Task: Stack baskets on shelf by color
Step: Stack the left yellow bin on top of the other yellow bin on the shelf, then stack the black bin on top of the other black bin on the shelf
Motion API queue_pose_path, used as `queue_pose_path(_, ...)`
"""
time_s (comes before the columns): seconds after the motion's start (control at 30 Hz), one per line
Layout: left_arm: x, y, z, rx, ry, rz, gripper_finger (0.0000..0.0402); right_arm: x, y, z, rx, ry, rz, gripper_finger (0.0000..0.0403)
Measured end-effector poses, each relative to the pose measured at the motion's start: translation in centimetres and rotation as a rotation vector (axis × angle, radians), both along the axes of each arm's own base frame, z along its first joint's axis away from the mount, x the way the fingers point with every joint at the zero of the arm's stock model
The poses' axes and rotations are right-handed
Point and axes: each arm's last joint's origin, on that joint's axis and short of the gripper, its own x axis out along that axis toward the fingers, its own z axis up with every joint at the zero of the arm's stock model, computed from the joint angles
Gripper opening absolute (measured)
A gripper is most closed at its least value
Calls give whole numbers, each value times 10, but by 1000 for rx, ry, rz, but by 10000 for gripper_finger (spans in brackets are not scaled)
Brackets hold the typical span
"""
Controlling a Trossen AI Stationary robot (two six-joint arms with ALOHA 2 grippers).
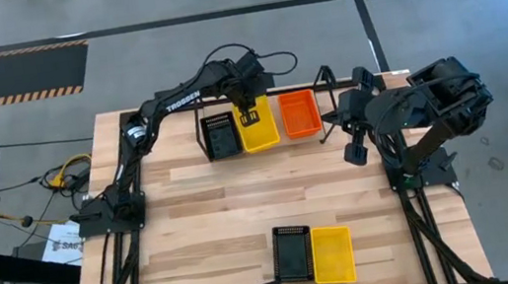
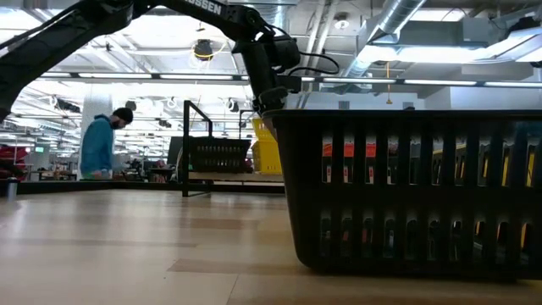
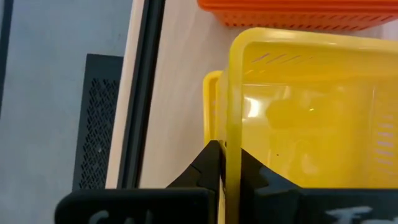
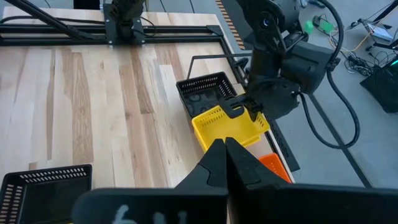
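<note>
My left gripper (image 1: 249,115) reaches to the table's far edge and is shut on a yellow basket (image 1: 258,129) in the shelf's (image 1: 201,131) middle place. A second yellow basket (image 3: 211,93) shows under the held one. On the shelf a black basket (image 1: 221,136) sits to its left and an orange basket (image 1: 300,113) to its right. Another black basket (image 1: 295,253) and another yellow basket (image 1: 334,254) rest flat on the table by the near edge. My right gripper (image 4: 225,146) is shut, touches nothing and hovers at the table's right side (image 1: 355,153). My left gripper (image 3: 225,158) pinches the yellow basket's far short wall at its rim (image 3: 232,134), one finger (image 3: 210,163) outside and one finger (image 3: 252,171) inside. The fingers come from above, pointing down. The basket hangs tilted over the lower yellow basket; whether it touches it I cannot tell.
The shelf's upright end posts (image 1: 325,77) stand at the far edge beside the baskets. In the low view the near black basket (image 2: 406,195) fills the foreground. A person (image 2: 99,144) stands in the room beyond. Bare wood (image 1: 242,198) lies between the shelf and the near baskets.
</note>
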Motion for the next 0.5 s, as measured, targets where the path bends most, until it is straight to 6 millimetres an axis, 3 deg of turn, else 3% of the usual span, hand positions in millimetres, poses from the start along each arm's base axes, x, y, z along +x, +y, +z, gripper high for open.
queue_pose_path(0.2, 4, -5, 1, 21, -2, -36, 19, 0, 0, 0, 0, 0, 0, 2)
queue_pose_path(0.5, 4, -6, 1, 120, 55, 9, 116, 0, 0, 0, -4, 2, 3, 2)
